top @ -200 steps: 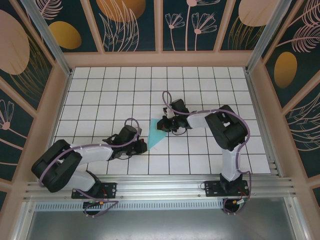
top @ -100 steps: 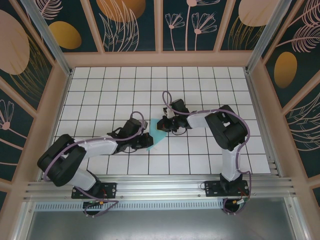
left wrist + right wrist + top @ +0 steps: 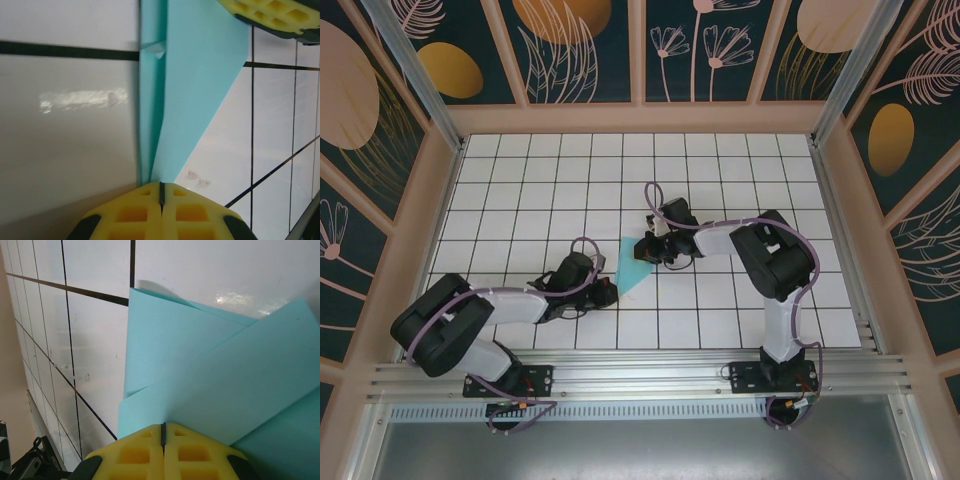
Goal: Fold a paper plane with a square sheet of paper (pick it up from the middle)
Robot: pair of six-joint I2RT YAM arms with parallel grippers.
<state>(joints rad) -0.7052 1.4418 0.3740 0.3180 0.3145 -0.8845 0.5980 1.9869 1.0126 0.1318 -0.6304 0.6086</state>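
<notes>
The light-turquoise paper plane (image 3: 632, 266), half made, lies flat near the middle of the white grid-tiled table (image 3: 720, 180). It is a narrow pointed wedge of layered flaps, with a long crease running to its near tip and one small corner that seems to lift beside that crease. The left tool (image 3: 160, 192), pads pressed together, sits at the tip. The right tool (image 3: 163, 434), likewise closed on nothing, bears on the wide end. The step looks like sharpening the crease: anchor firmly, press straight along the fold and flatten that corner.
</notes>
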